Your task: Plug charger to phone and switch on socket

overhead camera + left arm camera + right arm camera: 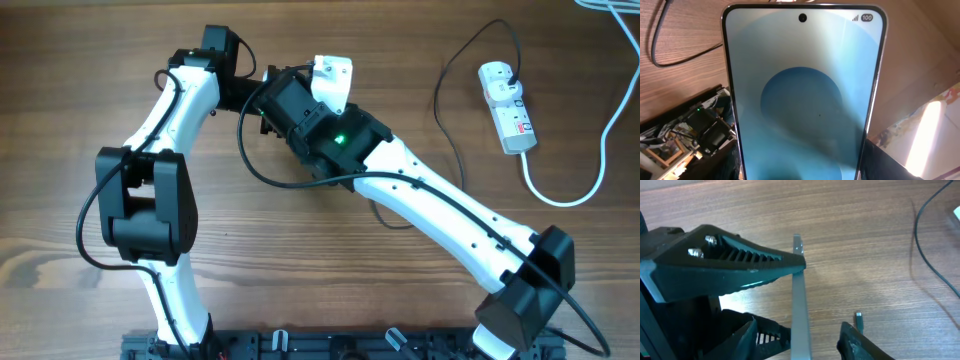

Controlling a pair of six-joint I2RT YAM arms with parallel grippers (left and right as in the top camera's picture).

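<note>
phone (800, 100), blue circle on pale screen, slim silver edge

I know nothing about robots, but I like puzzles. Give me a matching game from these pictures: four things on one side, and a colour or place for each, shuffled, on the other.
Things:
1. phone
2. socket
3. charger cable
4. table

Descriptions:
A. thin and black, leading away from the socket
B. brown wood grain
C. blue screen lit, raised off the tabletop
D. white, lying at the upper right of the overhead view

Pairs: 1-C, 2-D, 3-A, 4-B
</note>
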